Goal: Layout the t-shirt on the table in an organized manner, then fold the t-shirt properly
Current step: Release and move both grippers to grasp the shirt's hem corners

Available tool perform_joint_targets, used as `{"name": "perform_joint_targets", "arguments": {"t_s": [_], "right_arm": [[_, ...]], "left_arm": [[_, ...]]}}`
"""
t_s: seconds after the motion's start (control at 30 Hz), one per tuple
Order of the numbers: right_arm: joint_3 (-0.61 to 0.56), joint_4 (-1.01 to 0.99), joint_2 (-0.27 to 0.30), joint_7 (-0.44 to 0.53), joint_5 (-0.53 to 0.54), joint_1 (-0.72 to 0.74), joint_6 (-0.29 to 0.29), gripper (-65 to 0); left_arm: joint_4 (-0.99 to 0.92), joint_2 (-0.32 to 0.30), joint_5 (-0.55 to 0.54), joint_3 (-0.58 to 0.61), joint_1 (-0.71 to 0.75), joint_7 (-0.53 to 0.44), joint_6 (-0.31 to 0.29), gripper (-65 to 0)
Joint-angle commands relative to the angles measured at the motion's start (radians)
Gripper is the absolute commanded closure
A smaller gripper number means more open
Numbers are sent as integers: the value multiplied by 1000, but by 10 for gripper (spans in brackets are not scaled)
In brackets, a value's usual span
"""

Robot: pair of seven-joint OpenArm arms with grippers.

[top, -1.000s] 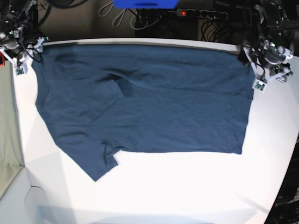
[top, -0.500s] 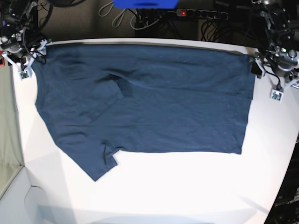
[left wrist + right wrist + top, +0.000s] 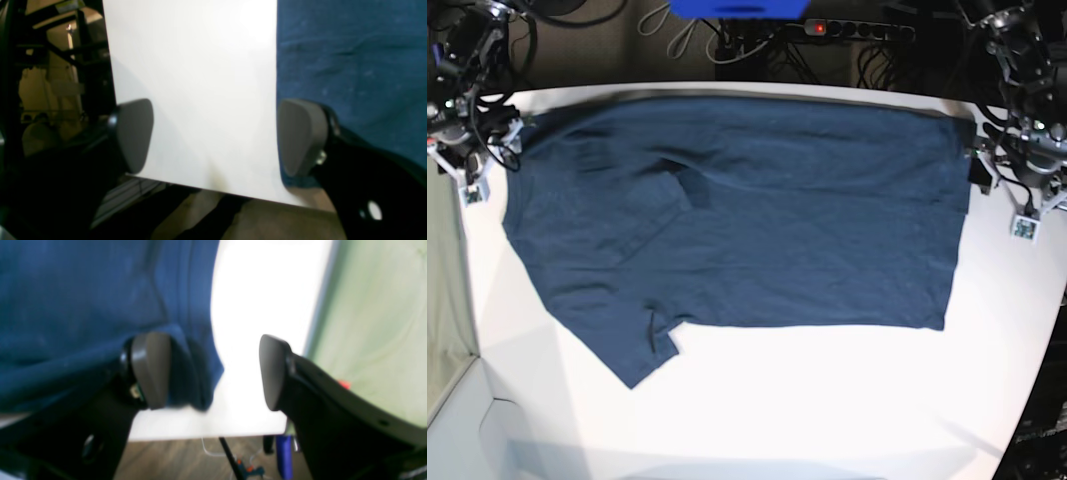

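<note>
Bright, even overhead light – the table (image 3: 200, 83) glares white in both wrist views, which are soft and blurred – base view sharper, corners dim.

A plain dark navy-blue t-shirt (image 3: 737, 210) lies on a matte white table (image 3: 827, 400).

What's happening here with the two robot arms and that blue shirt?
A dark blue t-shirt lies on a white table, its far side already folded over toward the middle. The two arms sit at its far corners: the left gripper and the right gripper both have their fingers open, holding nothing. One sleeve sticks out toward the near edge.
</note>
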Motion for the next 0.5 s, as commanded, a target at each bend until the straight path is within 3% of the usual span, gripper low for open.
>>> {"name": "perform_joint_targets", "arguments": {"t_s": [0.0, 0.3, 0.47], "right_arm": [[5, 19, 17, 20, 8, 31, -4, -422], [-20, 19, 60, 20, 8, 82, -4, -422], [-115, 9, 70, 28, 7, 134, -4, -422]], "left_arm": [[19, -13, -1, -4, -26, -18, 6, -567], [18, -13, -1, -4, -77, -23, 12, -567], [5, -13, -1, -1, -155, -26, 14, -567]]}}
